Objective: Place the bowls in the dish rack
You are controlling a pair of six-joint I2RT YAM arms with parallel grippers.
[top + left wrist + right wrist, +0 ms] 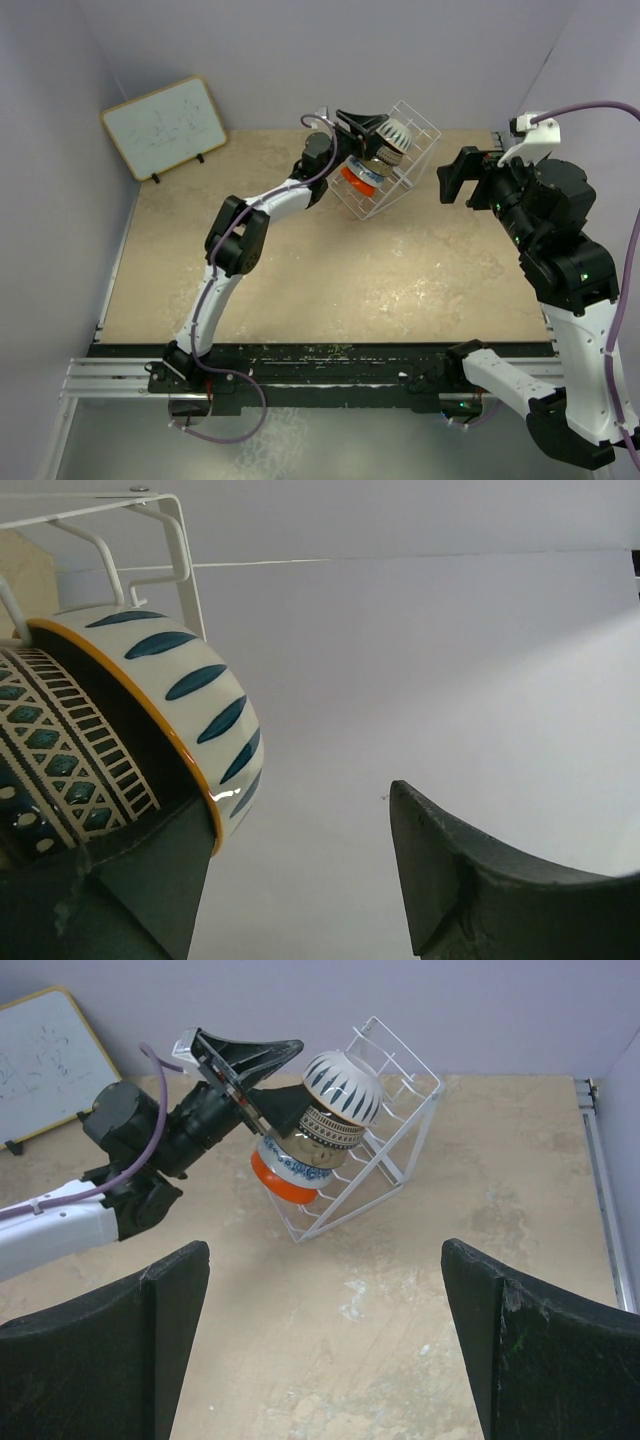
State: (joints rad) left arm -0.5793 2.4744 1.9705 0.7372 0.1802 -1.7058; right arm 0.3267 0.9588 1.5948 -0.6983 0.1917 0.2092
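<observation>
Retreat of left gripper point(298, 798): its fingers are standing wide apart and are gripping nothing; one finger is lying right at the mouth of the top bowl point(200, 695), and I cannot tell whether it is touching; in my judgement the bowl is already sitting in place, so the arm should be backing out straight and slowly, without any sideways sweep, since a knock on the rim could be tipping the stack
Right gripper point(325, 1250): it is hanging fully open and is holding nothing, well apart from the rack; it is best kept out of the way
Dish rack point(420, 1135): it is standing near the far edge of the table point(450, 1300), a little right of the middle, and is leaning; white thin wire, square cells, two panels meeting in a V
Bowls: they are nesting one on another inside the V; the top bowl is showing white with dark blue leaf marks, an orange rim and a dark inside; under it are lying a brown patterned bowl point(325, 1128), a blue-and-white bowl point(292, 1165) and, lowest, an orange bowl point(283, 1186); I am not finding a fifth bowl in these views
</observation>
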